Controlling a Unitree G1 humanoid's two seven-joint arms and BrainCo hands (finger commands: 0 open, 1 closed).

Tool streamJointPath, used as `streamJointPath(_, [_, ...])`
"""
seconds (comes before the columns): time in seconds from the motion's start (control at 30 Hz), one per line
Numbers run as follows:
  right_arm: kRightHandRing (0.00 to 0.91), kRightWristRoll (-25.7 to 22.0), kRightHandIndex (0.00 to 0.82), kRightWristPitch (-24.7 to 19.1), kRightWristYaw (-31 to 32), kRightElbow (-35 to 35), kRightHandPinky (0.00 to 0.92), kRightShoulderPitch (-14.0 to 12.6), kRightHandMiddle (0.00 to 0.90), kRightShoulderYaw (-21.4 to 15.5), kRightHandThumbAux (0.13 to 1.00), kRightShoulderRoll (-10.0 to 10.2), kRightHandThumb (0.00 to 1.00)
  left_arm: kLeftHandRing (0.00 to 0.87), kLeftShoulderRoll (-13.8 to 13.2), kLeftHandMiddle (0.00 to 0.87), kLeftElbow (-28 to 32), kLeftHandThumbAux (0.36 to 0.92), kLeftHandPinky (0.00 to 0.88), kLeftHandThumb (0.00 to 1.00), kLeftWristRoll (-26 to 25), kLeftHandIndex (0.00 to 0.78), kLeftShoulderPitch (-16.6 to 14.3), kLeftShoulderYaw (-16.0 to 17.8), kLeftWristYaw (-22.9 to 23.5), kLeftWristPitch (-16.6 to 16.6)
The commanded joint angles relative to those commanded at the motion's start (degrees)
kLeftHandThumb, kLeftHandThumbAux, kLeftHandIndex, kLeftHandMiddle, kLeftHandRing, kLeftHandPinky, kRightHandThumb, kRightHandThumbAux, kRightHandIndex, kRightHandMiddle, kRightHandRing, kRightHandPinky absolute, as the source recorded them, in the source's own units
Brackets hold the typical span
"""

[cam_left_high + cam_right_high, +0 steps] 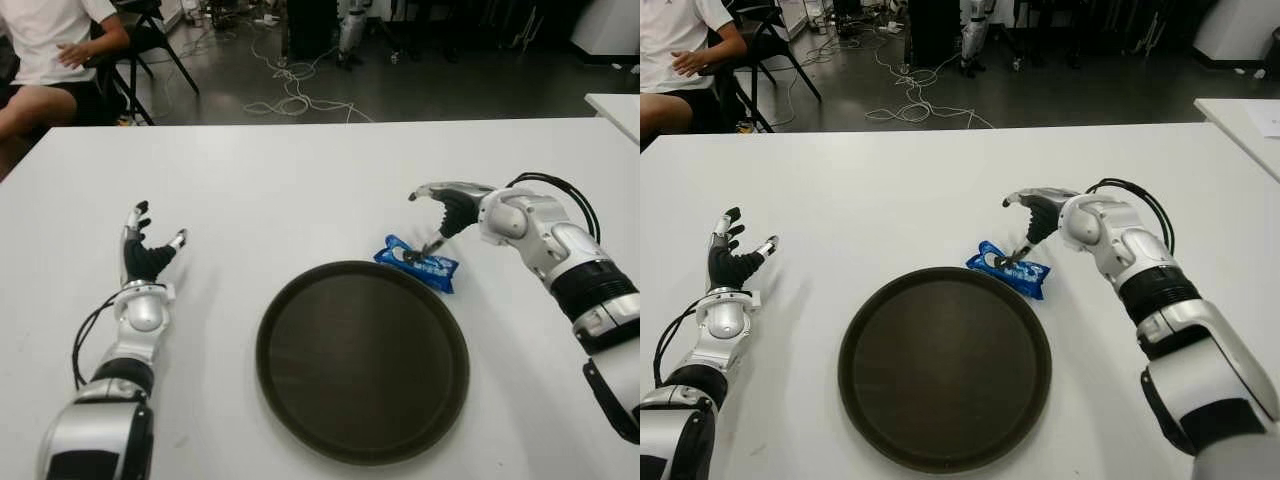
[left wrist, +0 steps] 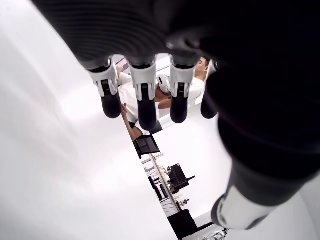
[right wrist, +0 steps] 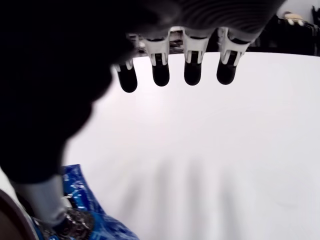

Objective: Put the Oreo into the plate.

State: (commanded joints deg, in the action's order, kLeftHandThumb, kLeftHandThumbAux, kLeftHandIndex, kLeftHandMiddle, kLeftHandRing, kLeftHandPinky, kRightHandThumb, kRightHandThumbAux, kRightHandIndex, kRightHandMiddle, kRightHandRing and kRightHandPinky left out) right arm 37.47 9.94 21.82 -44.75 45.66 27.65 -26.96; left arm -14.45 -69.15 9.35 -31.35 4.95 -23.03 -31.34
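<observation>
1. The Oreo (image 1: 417,263), a blue packet, is seen lying flat on the white table (image 1: 300,190), toward the right edge, touching or just overlapping the plate's far-right rim.
2. The plate (image 1: 362,440), dark, round and with nothing on it, is set near the front edge, about midway between the two sides.
3. The right hand (image 1: 447,210) is held just above the far end of the Oreo. Its four fingers (image 3: 161,75) are stretched out over bare table and nothing is grasped; only the thumb tip is pointed down onto the packet, and contact appears to be made.
4. The left hand (image 1: 145,255) is shown toward the left edge, well apart from the plate, with its fingers (image 2: 145,107) spread and nothing held.
5. Beyond the far-left corner, a seated person (image 1: 50,50) in a white shirt is partly visible, and cables (image 1: 290,90) are seen on the floor behind the table.
</observation>
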Motion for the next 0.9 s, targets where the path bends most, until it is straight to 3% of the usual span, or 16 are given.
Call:
streamJointPath(0.37, [0.000,-0.63,0.000,0.59,1.00,1.49,0.000,-0.46,0.000,-0.26,0.759,0.01,0.000,0.106,-0.29,0.121,0.06,0.806,0.095,0.000,0.73,0.074,0.08,-0.48,-0.60,-0.10])
streamJointPath(0.9, [0.000,-0.65,0.000,0.62,0.55,3.39,0.000,-2.29,0.000,-0.43,0.677,0.13,0.000,0.111,-0.34,0.127,0.03,0.803,0.095,0.000,0.84,0.081,0.12,-0.47,-0.92,-0.02])
